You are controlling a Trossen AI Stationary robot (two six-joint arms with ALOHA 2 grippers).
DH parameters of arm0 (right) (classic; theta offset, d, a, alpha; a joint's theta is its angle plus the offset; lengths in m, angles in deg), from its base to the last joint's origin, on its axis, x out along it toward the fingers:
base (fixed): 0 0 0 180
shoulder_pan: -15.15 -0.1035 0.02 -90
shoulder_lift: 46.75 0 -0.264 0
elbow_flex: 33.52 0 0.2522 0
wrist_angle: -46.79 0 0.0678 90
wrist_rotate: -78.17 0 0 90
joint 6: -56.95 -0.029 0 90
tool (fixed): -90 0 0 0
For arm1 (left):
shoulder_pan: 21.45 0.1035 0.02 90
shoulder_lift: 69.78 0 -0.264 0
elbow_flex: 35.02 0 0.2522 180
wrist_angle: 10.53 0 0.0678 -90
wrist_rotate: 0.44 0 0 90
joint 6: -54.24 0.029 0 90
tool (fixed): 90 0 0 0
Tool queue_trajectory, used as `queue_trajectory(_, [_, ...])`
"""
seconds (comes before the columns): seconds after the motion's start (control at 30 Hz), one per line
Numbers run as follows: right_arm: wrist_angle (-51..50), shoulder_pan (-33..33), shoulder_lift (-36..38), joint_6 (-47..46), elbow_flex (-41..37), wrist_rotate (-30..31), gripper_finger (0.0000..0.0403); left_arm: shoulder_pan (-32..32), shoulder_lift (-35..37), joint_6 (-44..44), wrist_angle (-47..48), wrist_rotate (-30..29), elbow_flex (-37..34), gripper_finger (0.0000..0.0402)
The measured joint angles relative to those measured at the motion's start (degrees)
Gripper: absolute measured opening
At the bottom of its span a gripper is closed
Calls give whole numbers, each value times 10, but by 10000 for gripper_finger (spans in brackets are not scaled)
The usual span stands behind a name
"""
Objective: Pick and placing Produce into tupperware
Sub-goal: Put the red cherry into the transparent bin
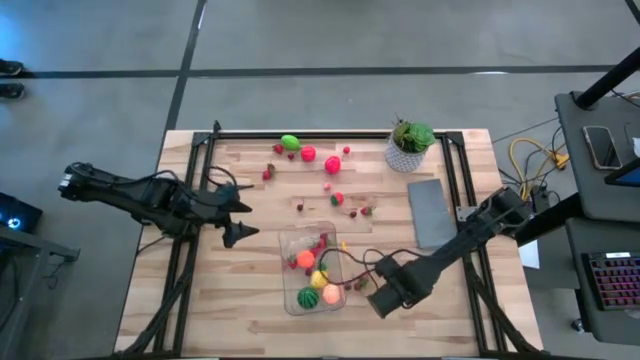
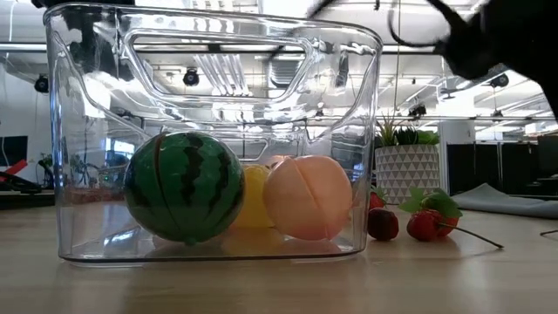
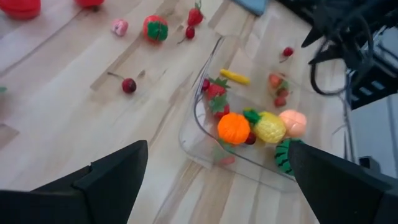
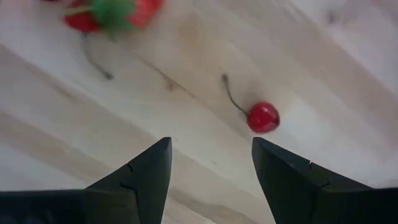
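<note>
The clear tupperware (image 1: 312, 268) stands at the table's near middle and holds a watermelon (image 2: 185, 186), a peach (image 2: 309, 197), an orange piece (image 3: 233, 128), a yellow piece and strawberries. More Produce lies loose toward the far side: a green piece (image 1: 290, 142), red pieces (image 1: 308, 153) and small berries (image 1: 337, 198). My right gripper (image 4: 211, 142) points down, open, just right of the tupperware, over a cherry (image 4: 263, 117) and a strawberry (image 4: 112, 12) that lie on the wood. My left gripper (image 1: 245, 220) hangs open left of the tupperware.
A potted plant (image 1: 408, 145) stands at the far right, with a flat grey slab (image 1: 430, 212) lying nearer than it. Black frame rails (image 1: 195, 160) run along the table's left and right sides. Bare wood lies between the tupperware and the left rail.
</note>
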Motion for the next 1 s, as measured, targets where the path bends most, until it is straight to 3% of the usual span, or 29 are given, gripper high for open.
queue_trajectory(0.2, [32,20,66,-114,-97,-32,215,0,-29,-4,-15,4,0,373])
queue_trajectory(0.57, [256,19,214,-353,-307,-49,215,8,-31,-5,-28,-9,0,373])
queue_trajectory(0.7, [277,19,235,-394,-325,-14,215,11,-33,-5,-29,-9,0,373])
queue_trajectory(1.0, [275,19,224,-406,-330,-12,215,14,-35,-5,-30,-24,0,373])
